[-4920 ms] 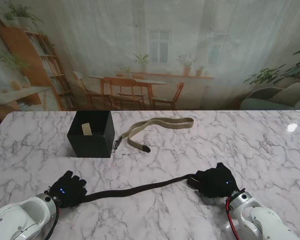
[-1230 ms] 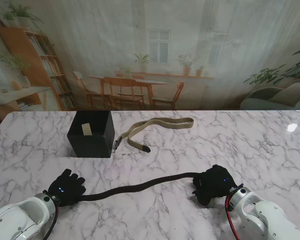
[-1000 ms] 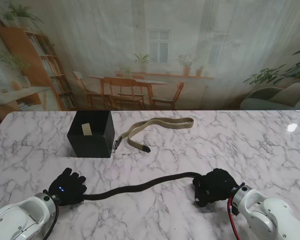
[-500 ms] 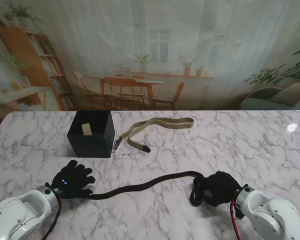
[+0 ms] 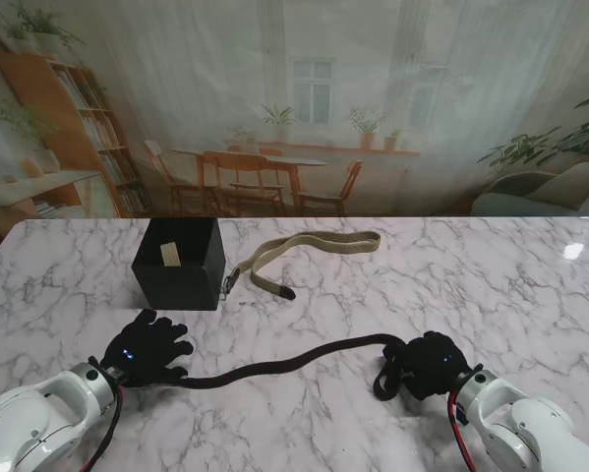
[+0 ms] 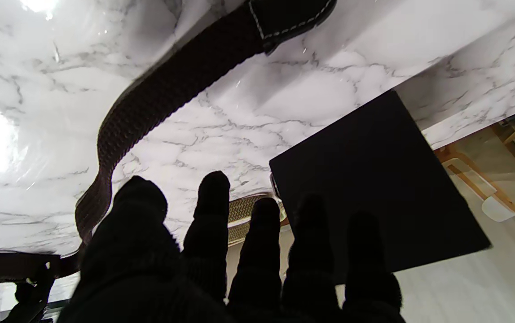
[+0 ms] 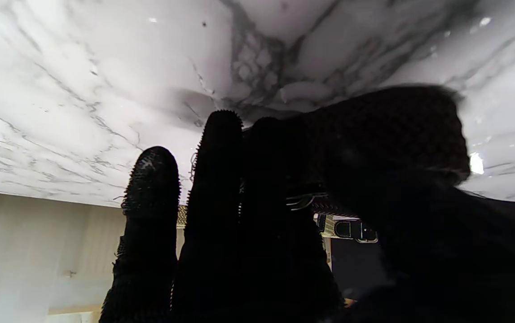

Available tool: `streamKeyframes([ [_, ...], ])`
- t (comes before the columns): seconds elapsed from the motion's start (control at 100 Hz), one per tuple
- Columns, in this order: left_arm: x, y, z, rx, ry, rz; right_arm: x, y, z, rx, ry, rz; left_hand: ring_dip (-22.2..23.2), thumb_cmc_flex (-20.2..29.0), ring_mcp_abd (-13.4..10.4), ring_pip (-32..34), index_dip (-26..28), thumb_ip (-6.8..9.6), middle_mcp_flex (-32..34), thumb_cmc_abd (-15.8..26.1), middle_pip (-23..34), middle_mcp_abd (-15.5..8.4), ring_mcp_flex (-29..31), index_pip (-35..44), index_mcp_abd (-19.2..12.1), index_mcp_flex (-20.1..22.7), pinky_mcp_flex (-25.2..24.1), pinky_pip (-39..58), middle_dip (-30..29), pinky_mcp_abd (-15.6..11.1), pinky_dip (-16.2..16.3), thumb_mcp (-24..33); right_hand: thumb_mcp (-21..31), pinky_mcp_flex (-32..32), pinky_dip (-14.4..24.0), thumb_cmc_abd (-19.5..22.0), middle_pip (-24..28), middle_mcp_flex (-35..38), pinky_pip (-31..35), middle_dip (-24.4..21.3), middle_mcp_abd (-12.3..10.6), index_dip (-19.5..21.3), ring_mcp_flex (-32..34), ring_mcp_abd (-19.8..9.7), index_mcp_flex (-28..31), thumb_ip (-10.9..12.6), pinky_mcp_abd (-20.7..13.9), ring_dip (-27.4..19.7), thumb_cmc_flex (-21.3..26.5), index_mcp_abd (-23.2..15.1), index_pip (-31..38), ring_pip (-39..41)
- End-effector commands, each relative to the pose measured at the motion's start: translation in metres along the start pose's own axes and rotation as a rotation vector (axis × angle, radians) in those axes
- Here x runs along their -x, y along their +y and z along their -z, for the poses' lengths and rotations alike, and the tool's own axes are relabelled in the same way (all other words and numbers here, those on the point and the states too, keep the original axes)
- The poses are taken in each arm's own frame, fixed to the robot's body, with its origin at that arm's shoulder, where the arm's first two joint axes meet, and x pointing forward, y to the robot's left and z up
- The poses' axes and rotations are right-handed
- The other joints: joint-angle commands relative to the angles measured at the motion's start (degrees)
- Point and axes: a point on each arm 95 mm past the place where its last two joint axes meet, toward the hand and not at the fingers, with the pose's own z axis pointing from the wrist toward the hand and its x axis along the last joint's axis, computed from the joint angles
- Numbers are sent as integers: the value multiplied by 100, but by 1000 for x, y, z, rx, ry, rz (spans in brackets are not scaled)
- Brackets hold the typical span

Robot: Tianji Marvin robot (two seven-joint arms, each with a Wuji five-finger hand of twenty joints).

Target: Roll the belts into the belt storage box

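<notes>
1. The dark belt (image 5: pixel 284 362) snakes across the lower middle of the marble worktop (image 5: pixel 491 285), from one robot hand to the other.
2. The right robot hand (image 5: pixel 424 365), lower right, is clamped on the belt's rolled end.
3. The left robot hand (image 5: pixel 148 349), lower left, has fingers (image 6: pixel 212 211) spread, holding nothing, beside the belt's tip.
4. The black storage box (image 5: pixel 179 263) stands upper left; the tan belt (image 5: pixel 309 251) lies just right of it.

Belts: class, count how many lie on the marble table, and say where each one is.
2. The dark belt stretches between the left hand and right hand, nearest me. The tan belt lies farther away, right of the black box. The box may hide more.
</notes>
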Motion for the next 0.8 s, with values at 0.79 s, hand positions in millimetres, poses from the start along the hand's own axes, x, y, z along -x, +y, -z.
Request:
streamKeyframes([
  [0.79,-5,-11,-8,-30,24,6,-4,-10,-3,41,-50,29,-37,-92,126,-150,231,7,-156,144,-150,145,-11,83,80,183,-99,-188,-78,221,-66,-91,-1422,-1212,904,190,346,-3985,-297,418,985,-103,-2536,823,1426,-434,1763,336,-182,-2769,2651,261],
])
